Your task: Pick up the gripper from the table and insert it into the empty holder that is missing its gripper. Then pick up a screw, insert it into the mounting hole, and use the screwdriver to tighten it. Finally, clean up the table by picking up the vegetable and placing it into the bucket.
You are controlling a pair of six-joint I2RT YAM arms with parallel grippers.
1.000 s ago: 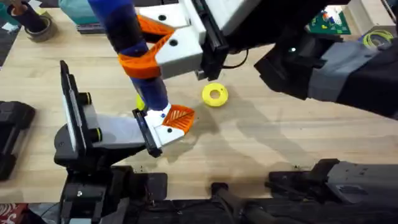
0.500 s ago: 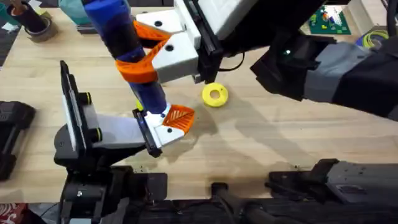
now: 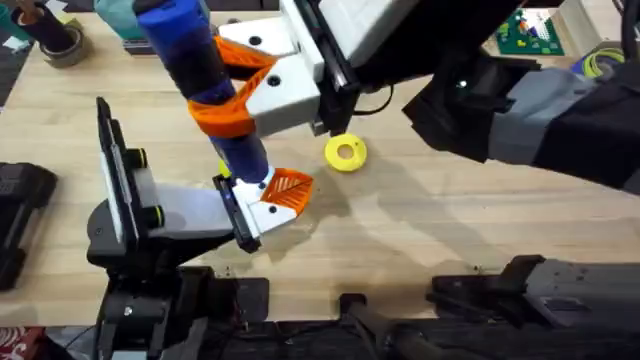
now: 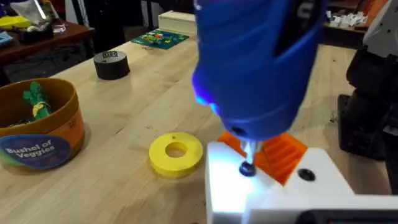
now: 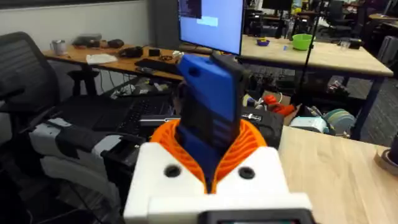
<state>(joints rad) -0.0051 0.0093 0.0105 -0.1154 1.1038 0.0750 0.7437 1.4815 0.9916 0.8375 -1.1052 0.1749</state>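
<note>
The right gripper (image 3: 235, 85) pinches the blue screwdriver (image 3: 205, 85) upright, bit seated on the screw (image 4: 247, 168) in the holder (image 3: 262, 212), steadied by the left arm for tightening; the left gripper is shut at the screwdriver's tip.

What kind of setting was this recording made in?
Likely a robotics lab or office workspace: a monitor on a cluttered desk, an office chair, and a wooden worktable.

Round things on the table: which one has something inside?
The orange-brown bucket labelled "Bushel of Veggies": green toy pieces sit inside it. The yellow ring and the black tape roll are only flat rings.
</note>
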